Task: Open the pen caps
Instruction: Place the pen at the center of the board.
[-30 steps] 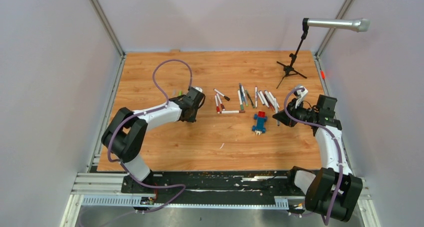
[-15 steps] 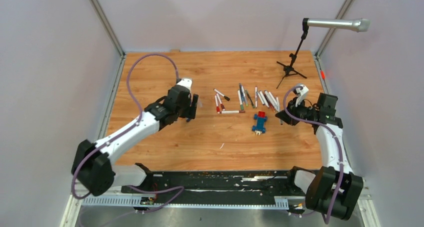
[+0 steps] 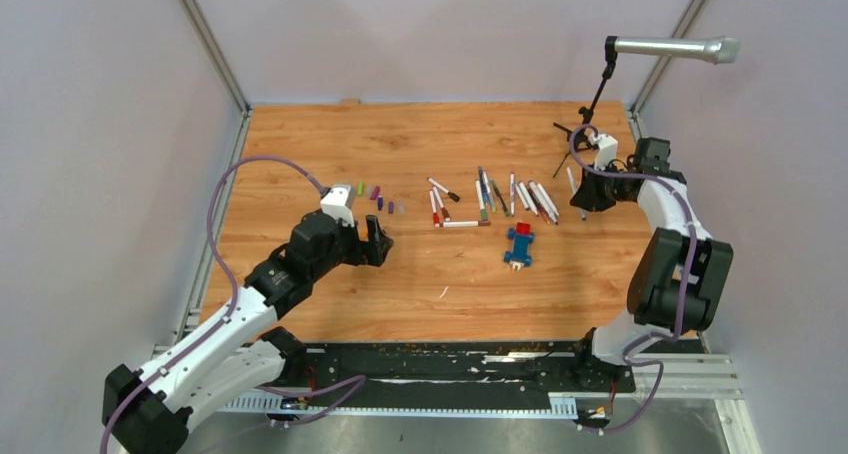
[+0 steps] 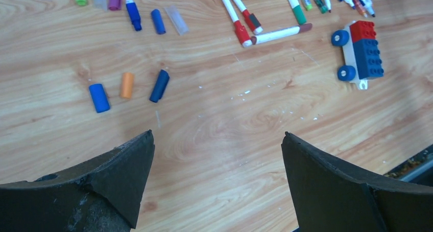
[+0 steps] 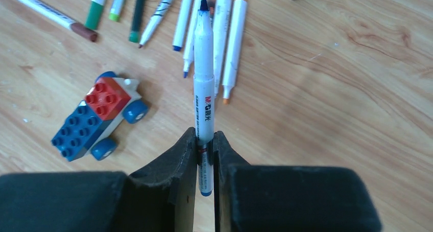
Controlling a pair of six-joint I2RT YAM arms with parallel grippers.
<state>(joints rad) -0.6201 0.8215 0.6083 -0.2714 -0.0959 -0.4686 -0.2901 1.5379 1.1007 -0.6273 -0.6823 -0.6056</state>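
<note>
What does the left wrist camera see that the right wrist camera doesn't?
Only the left wrist view: loose caps lying on the wood, blue, orange, green and purple, beyond the open left end effector. Only the right wrist view: the right end effector shut on a pen with its black tip bare, and orange-tipped pens beside it. Both: the toy car, the brown-ended pen and the table.

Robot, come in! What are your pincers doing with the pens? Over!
Left pincer open, empty. Right pincer shut on uncapped pen. Loose pen caps lie on table. Brick car sits apart from both pincers.
</note>
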